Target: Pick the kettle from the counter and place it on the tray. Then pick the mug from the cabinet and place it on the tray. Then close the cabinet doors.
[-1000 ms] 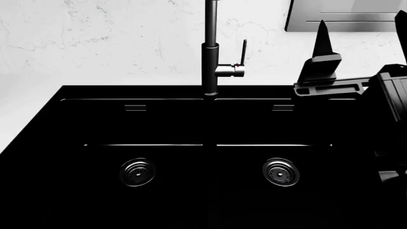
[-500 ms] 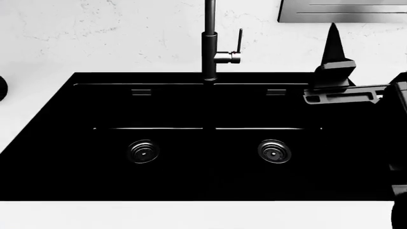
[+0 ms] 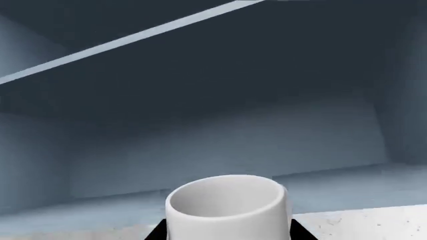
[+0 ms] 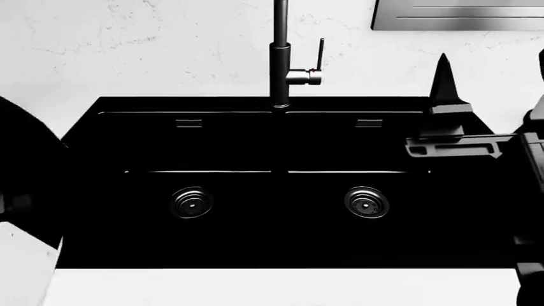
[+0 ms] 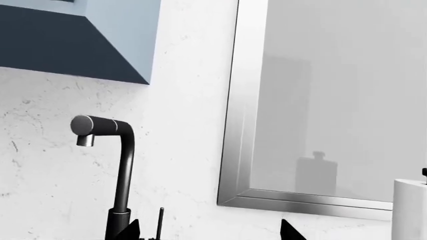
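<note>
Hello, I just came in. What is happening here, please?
A two-armed robot works at a black sink. Its left wrist camera shows a white mug close to the left end effector, in front of an open cabinet; a grasp cannot be confirmed. The right end effector hovers by the sink's right edge.

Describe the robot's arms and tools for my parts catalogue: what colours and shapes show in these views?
In the head view, the right arm's tool has a tapered, pointed black finger rising from a grey stepped block on a flat grey slotted bracket, with a boxy black ribbed arm housing behind. The left arm shows only as a plain rounded black mass. No cables or markings are visible.
</note>
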Motion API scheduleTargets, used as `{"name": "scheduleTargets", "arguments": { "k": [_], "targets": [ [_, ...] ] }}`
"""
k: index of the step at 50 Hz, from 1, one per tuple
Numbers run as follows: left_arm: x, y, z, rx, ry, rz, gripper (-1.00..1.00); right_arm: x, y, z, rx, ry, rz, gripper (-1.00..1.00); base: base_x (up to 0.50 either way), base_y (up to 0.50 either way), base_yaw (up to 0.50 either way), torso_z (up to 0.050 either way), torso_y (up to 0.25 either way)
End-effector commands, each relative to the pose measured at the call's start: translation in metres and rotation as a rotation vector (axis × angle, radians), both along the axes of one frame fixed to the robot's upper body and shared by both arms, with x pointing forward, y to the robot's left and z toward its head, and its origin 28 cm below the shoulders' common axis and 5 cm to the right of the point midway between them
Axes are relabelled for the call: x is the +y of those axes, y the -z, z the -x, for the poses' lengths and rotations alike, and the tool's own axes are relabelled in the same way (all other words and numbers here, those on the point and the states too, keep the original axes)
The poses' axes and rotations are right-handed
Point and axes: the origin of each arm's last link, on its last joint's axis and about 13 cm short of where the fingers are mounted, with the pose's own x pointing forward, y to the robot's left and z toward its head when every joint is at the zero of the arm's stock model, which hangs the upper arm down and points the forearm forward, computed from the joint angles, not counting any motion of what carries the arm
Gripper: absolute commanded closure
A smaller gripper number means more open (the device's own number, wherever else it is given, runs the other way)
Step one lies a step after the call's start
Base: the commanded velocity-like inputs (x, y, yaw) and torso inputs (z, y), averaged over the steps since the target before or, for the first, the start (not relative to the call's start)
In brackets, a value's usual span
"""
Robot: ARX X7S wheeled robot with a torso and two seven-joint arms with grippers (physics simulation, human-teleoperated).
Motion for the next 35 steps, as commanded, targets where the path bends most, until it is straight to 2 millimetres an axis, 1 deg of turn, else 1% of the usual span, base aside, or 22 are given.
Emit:
{"name": "scheduleTargets", "arguments": {
  "k": [1, 13, 18, 22, 24, 35],
  "targets": [
    [-0.014, 0.081, 0.0, 0.086, 0.108, 0.025, 1.0, 0.0, 0.006, -0.004, 0.014, 0.0, -0.008, -1.0, 0.0, 0.0, 0.0, 0.0, 0.0],
    [-0.025, 0.117, -0.01, 0.195, 0.156, 0.018, 1.0, -0.001, 0.007, -0.006, 0.02, 0.003, -0.009, -1.0, 0.0, 0.0, 0.0, 0.0, 0.0],
    [-0.027, 0.124, -0.013, 0.242, 0.155, 0.014, 1.0, 0.0, 0.007, -0.006, 0.02, 0.001, -0.006, -1.0, 0.0, 0.0, 0.0, 0.0, 0.0],
    [-0.027, 0.121, -0.026, 0.272, 0.14, 0.002, 1.0, 0.001, 0.007, -0.007, 0.023, 0.0, -0.007, -1.0, 0.0, 0.0, 0.0, 0.0, 0.0],
    [-0.027, 0.115, -0.033, 0.275, 0.132, 0.001, 1.0, 0.001, 0.008, -0.008, 0.025, 0.0, -0.007, -1.0, 0.0, 0.0, 0.0, 0.0, 0.0],
    [-0.036, 0.09, -0.085, 0.338, 0.081, -0.025, 1.0, 0.0, 0.007, -0.009, 0.029, -0.001, -0.009, -1.0, 0.0, 0.0, 0.0, 0.0, 0.0]
  ]
}}
